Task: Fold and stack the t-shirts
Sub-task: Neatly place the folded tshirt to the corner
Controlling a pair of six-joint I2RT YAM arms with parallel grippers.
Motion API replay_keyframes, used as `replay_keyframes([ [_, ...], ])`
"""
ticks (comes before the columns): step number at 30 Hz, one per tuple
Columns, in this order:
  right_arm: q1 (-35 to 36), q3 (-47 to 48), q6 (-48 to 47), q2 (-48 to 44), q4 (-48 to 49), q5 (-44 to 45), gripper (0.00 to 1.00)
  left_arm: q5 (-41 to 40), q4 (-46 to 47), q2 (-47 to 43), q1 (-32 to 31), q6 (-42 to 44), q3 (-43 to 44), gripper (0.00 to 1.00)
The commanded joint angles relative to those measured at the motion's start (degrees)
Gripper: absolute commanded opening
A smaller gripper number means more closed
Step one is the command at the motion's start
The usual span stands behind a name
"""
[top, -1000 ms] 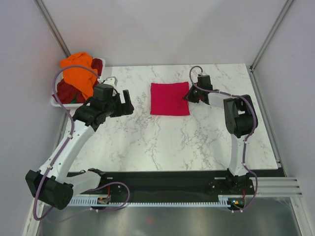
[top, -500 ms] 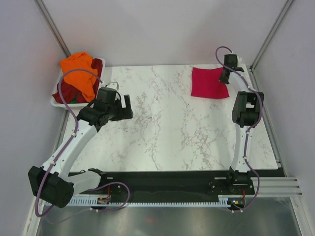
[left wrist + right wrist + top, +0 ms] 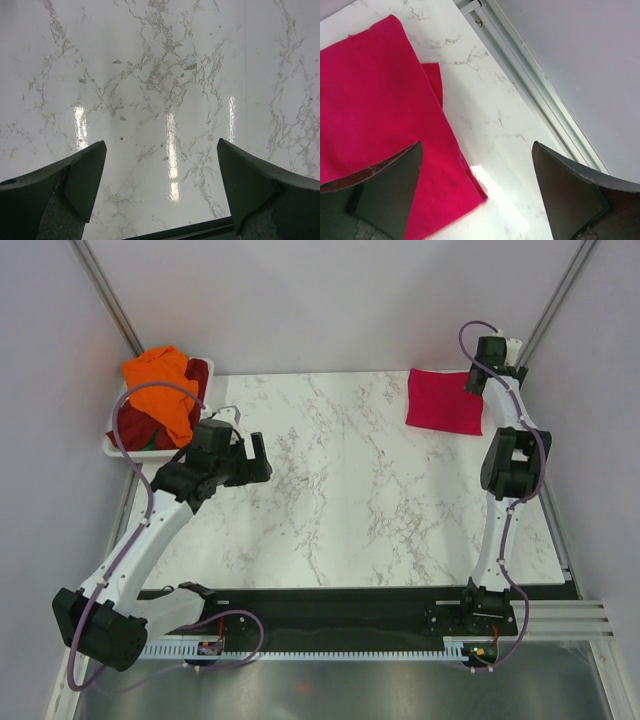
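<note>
A crimson-pink t-shirt (image 3: 444, 400) lies folded into a flat square at the table's far right corner. My right gripper (image 3: 477, 382) hovers at its right edge, open and holding nothing. In the right wrist view the pink t-shirt (image 3: 375, 105) fills the left half, its corner between the spread jaws of my right gripper (image 3: 477, 172). An orange t-shirt (image 3: 160, 388) is heaped over a dark maroon one (image 3: 133, 426) in the basket at far left. My left gripper (image 3: 257, 456) hangs open just right of the basket; the left wrist view has the left gripper (image 3: 162, 172) over bare marble.
The white plastic basket (image 3: 112, 448) sits on the table's far left corner. A metal frame rail (image 3: 535, 95) runs along the table's right edge, close to the pink shirt. Grey enclosure walls stand at left, right and back.
My right gripper carried the folded pink shirt from the table's middle to the far right corner and opened, letting it go. The left arm barely moved.
</note>
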Motion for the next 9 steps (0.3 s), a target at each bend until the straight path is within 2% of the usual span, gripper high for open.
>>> replay_keyframes([
  [1, 0.7, -6.5, 2.0, -14.0, 3.8, 1.4, 0.98, 1.2, 3.3, -4.6, 0.0, 2.5, -0.7, 1.00],
  [7, 5.2, -25.5, 1.5, -31.3, 10.6, -1.4, 0.98, 1.5, 6.1, -10.2, 0.1, 3.8, -3.0, 1.00],
  [8, 6.3, -32.8, 2.0, -34.0, 12.5, -2.6, 0.98, 1.5, 6.8, -11.2, 0.1, 3.5, -3.5, 1.00],
  [9, 6.6, -37.4, 2.2, -40.0, 15.1, -7.3, 0.98, 1.5, 7.4, -13.0, 0.1, 2.8, -3.9, 1.00],
])
